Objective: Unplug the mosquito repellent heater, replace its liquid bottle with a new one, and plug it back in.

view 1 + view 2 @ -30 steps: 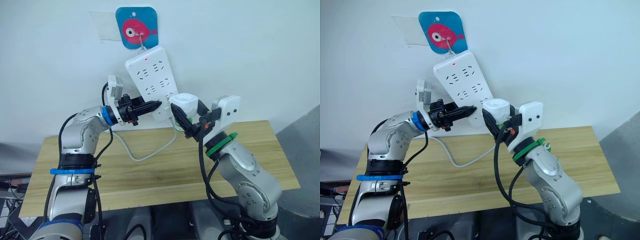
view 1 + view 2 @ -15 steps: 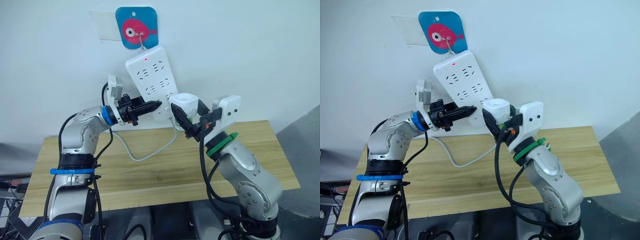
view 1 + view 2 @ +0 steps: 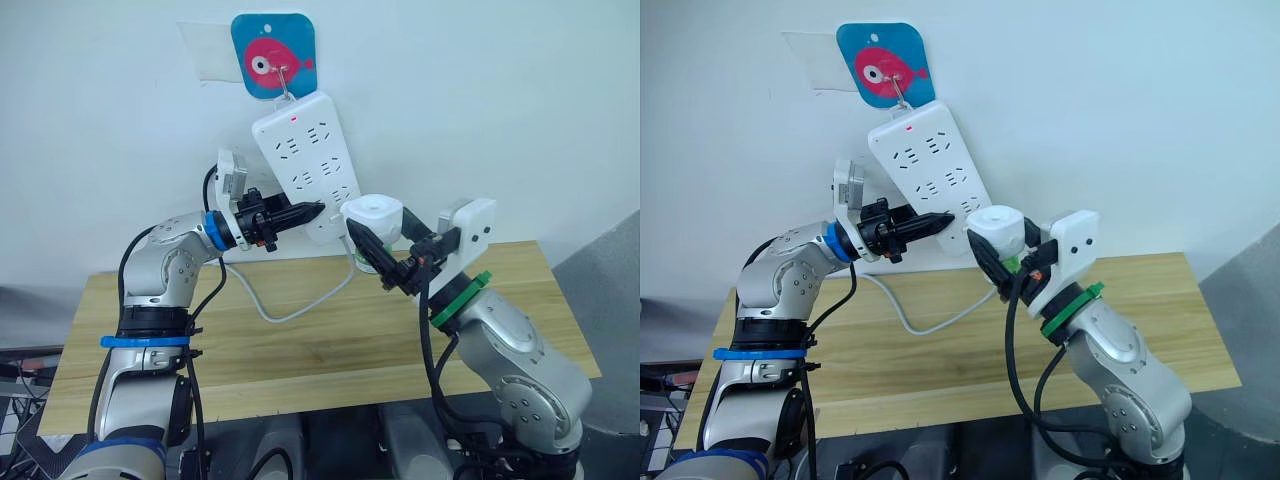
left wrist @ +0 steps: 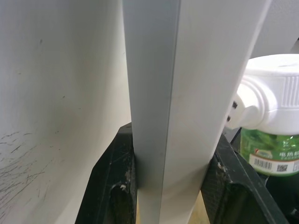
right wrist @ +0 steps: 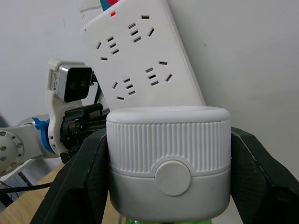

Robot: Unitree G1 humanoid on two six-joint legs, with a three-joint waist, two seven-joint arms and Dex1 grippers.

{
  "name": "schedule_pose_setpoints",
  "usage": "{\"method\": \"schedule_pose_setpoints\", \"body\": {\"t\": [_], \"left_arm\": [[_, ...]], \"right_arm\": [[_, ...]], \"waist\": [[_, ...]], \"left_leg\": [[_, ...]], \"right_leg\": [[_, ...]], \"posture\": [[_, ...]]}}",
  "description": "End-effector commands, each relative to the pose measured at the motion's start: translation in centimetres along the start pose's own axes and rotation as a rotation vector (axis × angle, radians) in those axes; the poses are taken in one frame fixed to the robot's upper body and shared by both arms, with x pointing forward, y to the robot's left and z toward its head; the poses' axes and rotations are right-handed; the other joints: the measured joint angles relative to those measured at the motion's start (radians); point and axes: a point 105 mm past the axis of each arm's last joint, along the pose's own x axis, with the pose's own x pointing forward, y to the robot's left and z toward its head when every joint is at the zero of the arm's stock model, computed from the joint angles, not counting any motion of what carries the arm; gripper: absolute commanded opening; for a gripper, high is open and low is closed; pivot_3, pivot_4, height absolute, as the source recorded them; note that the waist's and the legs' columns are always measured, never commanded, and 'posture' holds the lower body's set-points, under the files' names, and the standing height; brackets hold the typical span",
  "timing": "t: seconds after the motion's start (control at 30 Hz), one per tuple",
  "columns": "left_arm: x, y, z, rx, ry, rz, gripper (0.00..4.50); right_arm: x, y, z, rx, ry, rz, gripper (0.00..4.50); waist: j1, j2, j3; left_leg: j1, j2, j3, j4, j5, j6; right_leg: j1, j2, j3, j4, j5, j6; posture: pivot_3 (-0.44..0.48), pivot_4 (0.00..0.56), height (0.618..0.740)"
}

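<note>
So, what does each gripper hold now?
Left gripper: shut on the long white power strip.
Right gripper: shut on the small white rounded heater.

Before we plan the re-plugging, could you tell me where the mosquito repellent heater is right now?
The mosquito repellent heater is in the right tool, just right of the power strip's lower end, above the table.

Long white multi-socket power strip (image 3: 307, 165) hangs tilted against white wall (image 3: 480, 100), lower edge clamped by left gripper (image 3: 312, 211); right gripper (image 3: 368, 243) carrying small white rounded mosquito repellent heater (image 3: 373, 215) sits just beside strip's lower corner, narrow gap between; grey cable (image 3: 290, 300) loops over light wooden surface (image 3: 300, 350), elsewhere open
</note>
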Motion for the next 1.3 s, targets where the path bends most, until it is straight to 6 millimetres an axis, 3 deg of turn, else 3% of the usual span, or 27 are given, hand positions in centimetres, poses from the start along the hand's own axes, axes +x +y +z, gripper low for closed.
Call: {"method": "schedule_pose_setpoints", "body": {"t": [0.03, 0.5, 1.3], "left_arm": [[0.2, -0.1, -0.4, -0.017, 0.019, -0.010, 1.32], [0.4, -0.1, -0.4, -0.014, 0.020, -0.012, 1.32], [0.3, 0.0, -0.3, -0.007, 0.024, -0.003, 1.32]], "right_arm": [[-0.2, 0.6, 2.0, -0.022, -0.088, 0.016, 3.06], [1.2, 0.6, 1.8, -0.013, -0.095, 0.008, 3.06], [1.5, 0.4, 0.9, 0.014, -0.076, -0.010, 3.06]], "waist": [[0.000, 0.000, 0.000], [0.000, 0.000, 0.000], [0.000, 0.000, 0.000]], "left_leg": [[0.000, 0.000, 0.000, 0.000, 0.000, 0.000], [0.000, 0.000, 0.000, 0.000, 0.000, 0.000], [0.000, 0.000, 0.000, 0.000, 0.000, 0.000]], "right_leg": [[0.000, 0.000, 0.000, 0.000, 0.000, 0.000], [0.000, 0.000, 0.000, 0.000, 0.000, 0.000], [0.000, 0.000, 0.000, 0.000, 0.000, 0.000]], "posture": [[-0.104, 0.272, 0.740], [-0.101, 0.277, 0.740], [-0.096, 0.280, 0.740]]}}
